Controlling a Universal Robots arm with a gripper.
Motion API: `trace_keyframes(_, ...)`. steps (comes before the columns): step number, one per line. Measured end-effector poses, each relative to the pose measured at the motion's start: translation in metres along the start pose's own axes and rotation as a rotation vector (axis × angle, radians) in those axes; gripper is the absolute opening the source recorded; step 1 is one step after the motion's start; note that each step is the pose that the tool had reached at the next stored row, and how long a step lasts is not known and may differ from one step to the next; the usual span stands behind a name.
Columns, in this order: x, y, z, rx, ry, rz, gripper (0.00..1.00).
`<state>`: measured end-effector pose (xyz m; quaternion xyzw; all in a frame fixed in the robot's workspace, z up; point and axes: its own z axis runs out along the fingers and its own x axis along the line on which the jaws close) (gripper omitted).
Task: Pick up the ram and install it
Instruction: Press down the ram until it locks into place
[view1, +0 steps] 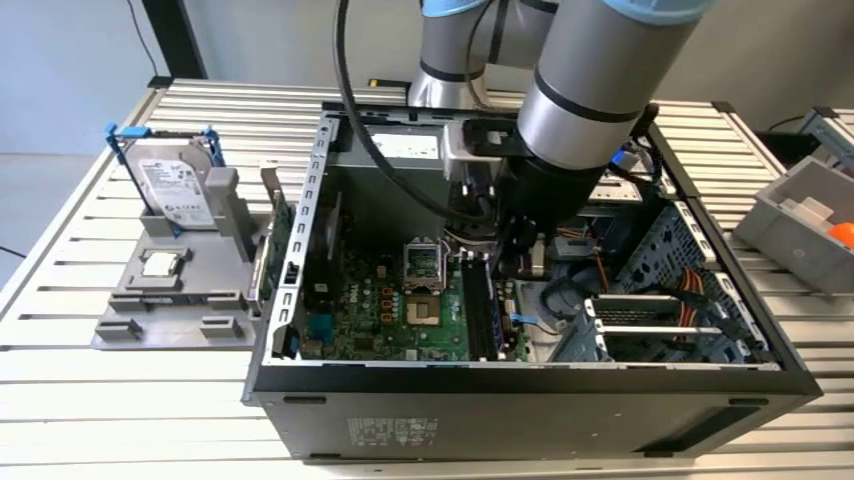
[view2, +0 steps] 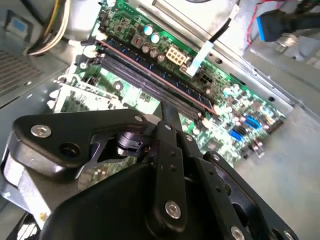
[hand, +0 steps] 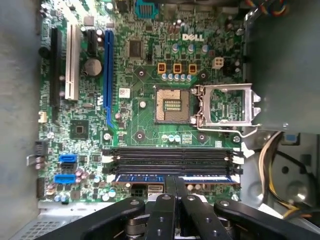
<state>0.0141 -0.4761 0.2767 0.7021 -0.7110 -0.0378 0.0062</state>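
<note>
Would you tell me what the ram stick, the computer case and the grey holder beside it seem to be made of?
The ram looks like blue fibreglass circuit board, with flat dark chips along it, at the tool. The computer case seems painted sheet metal: thin folded black walls, bare grey inside. The grey holder looks like matte moulded or printed plastic, though its look leaves that open.

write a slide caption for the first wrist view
Gripper above the ram in a motherboard slot.
</note>
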Motion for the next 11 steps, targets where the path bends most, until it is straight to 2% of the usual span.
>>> trace_keyframes(4, -0.0008, 0.0011, -0.0181, 0.0, 0.0001, 0.0, 0.0)
trace_keyframes(5, -0.0011, 0.0015, -0.0253, -0.0001, 0.0004, 0.0, 0.0)
trace_keyframes(11, -0.0011, 0.0015, -0.0251, -0.0001, 0.0003, 0.0, 0.0)
